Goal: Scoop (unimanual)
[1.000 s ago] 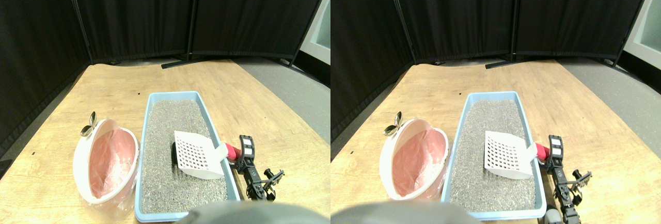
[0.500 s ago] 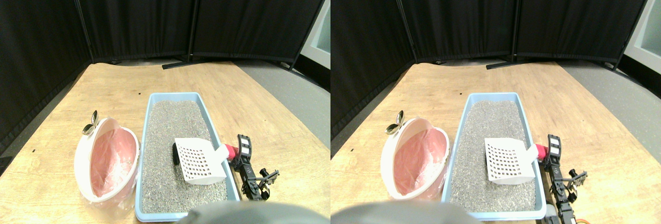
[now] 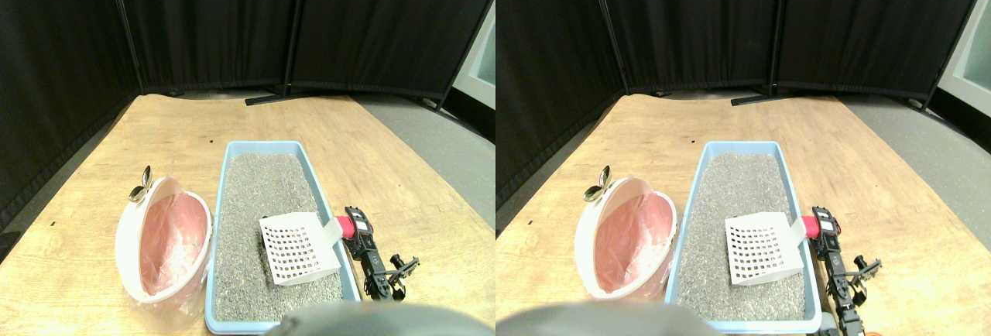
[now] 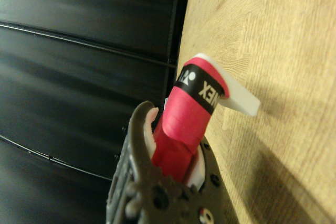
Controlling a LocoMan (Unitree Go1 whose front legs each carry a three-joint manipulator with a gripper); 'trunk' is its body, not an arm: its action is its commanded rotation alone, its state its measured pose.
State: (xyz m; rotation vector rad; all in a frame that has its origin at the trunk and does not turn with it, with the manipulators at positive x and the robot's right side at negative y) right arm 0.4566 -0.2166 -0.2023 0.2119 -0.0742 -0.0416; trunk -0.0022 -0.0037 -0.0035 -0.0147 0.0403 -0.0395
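right pincer (image 3: 350, 226) clenched on the scoop (image 3: 298, 249) handle, arm low beside the litter tray (image 3: 232, 150).

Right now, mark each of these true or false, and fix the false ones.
1. The white scoop lies over the grey litter in the blue tray. True.
2. The right gripper grips the scoop's red-wrapped handle. True.
3. The white bin stands to the right of the tray. False: it stands to the left.
4. The bin's liner is blue. False: it is pink.
5. A metal spoon rests at the bin's far rim. True.
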